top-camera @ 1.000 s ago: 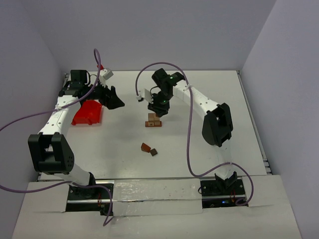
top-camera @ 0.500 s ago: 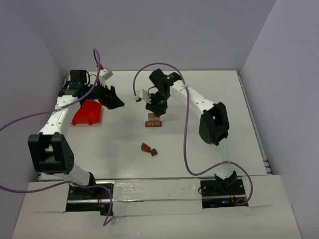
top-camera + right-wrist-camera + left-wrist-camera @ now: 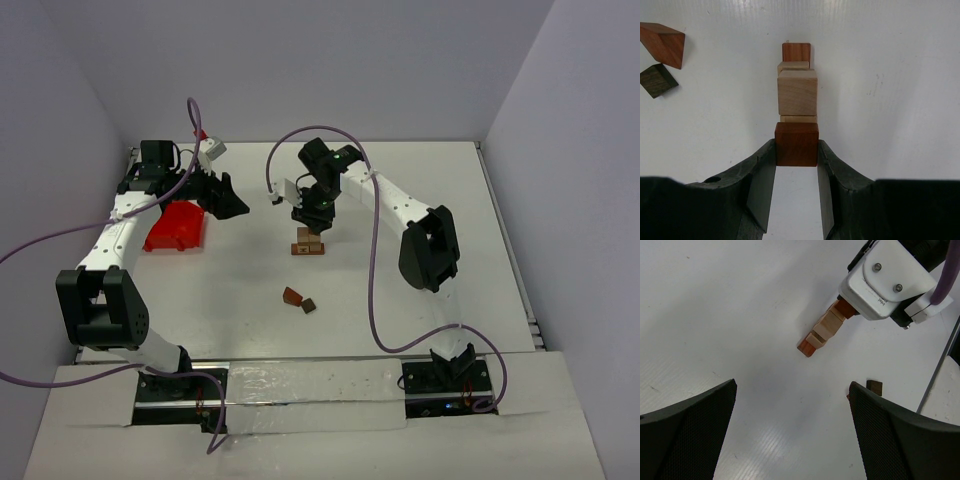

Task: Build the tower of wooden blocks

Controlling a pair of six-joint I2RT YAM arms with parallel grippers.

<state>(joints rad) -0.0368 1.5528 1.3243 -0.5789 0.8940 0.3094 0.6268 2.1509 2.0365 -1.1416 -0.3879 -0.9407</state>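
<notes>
**Clerk:** Left side first?

**Inspector:** A red plastic bin (image 3: pixel 176 228) sits on the white table (image 3: pixel 420 300) just beside the left gripper (image 3: pixel 232 205), on its outer left side. The jaws of that gripper are spread wide. In the left wrist view, bare table surface shows between the two dark fingers (image 3: pixel 690 435).

**Clerk:** Anything ahead of it?

**Inspector:** The wood block tower (image 3: pixel 822 330), a small stack of tan and reddish-brown pieces, stands well ahead of the left gripper's fingertips, apart from them.

**Clerk:** The middle?

**Inspector:** Two loose pieces lie on the table near each other: a reddish-brown angled wooden block (image 3: pixel 292 296) and a dark brown wooden cube (image 3: pixel 309 306). Both lie well apart from the left gripper. In the right wrist view they sit off to the left of the right gripper (image 3: pixel 796 155), clear of the tower.

**Clerk:** And the right tool?

**Inspector:** The right gripper is pinched on a reddish-brown wooden block (image 3: pixel 796 144), one finger pressed on each side face. It hangs directly over the tower, whose tan blocks show in line just beyond the fingertips. Whether the held block touches the piece beneath it cannot be told.
</notes>
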